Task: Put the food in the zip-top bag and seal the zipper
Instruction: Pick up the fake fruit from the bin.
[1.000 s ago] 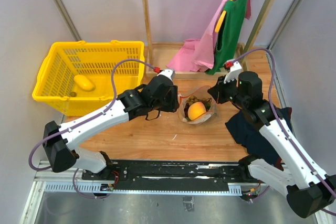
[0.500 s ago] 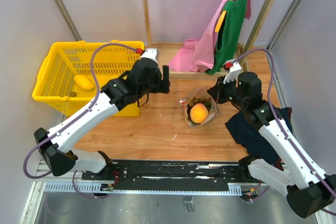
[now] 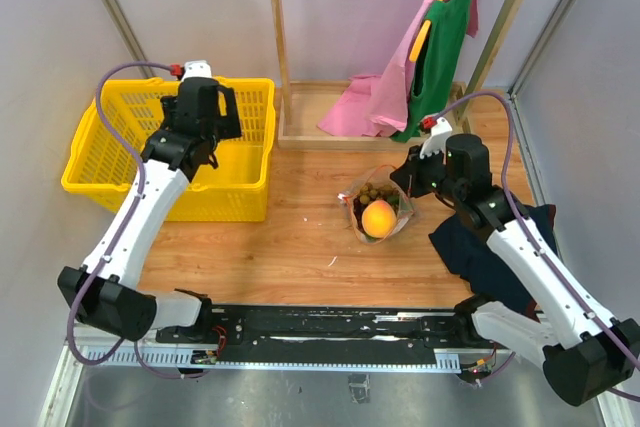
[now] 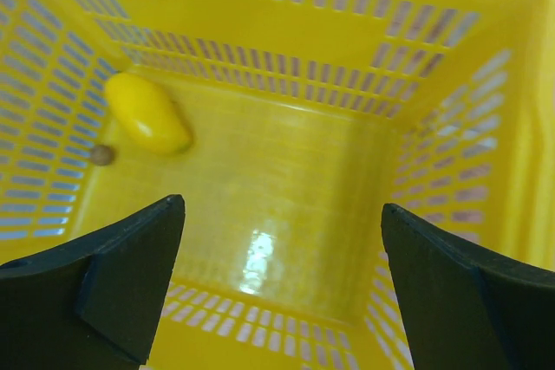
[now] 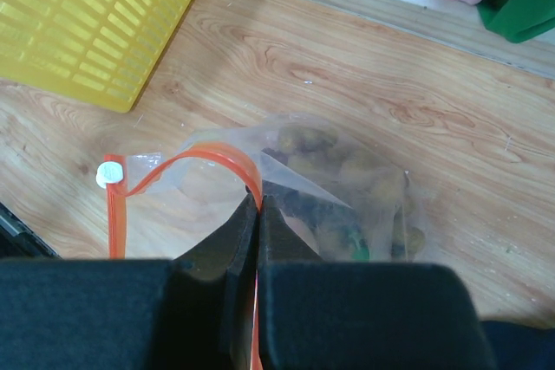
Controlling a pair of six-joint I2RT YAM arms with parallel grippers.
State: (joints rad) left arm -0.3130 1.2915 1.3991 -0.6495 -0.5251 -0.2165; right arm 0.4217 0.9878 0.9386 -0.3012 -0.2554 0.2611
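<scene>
Left gripper [image 4: 282,214] hovers wide open, empty, above the yellow basket [image 4: 347,6]; fetching the yellow oval fruit [image 4: 147,114] needs a descent while right gripper [image 5: 258,205] pinches the zip-top bag [image 5: 347,171].

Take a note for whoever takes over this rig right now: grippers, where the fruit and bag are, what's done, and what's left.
Left gripper: open and empty, hanging over the yellow basket.
Right gripper: shut on the zip-top bag, pinching its mouth at the zipper, which is not sealed.
Done: orange fruit and grapes are in the bag on the table.
Left to do: the yellow oval fruit lies in the basket. Pick it up, bag it, then seal the zipper.
</scene>
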